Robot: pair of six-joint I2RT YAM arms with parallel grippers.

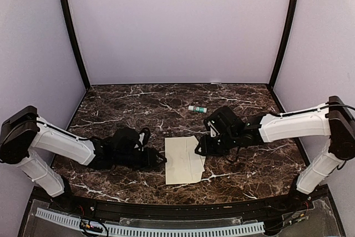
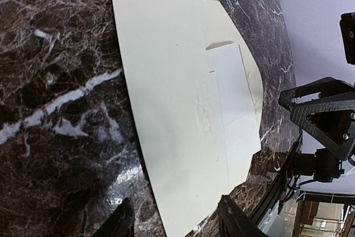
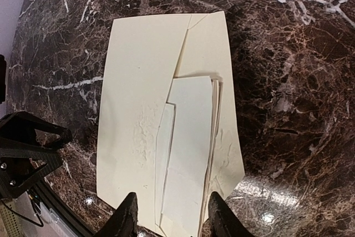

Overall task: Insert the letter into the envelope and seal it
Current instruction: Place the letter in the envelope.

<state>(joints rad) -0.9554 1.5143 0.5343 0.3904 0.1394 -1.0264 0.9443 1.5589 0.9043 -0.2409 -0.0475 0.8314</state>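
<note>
Letter looks thin, limp, likely slick atop envelope; pinch its 6 o'clock end, right wrist view. Left gripper, right gripper both released.

In the top view the envelope lies low at centre frame on the table, the letter on its right half; a small tube lies above, well apart; the left gripper sits just left of the envelope, the right gripper at its upper right
</note>
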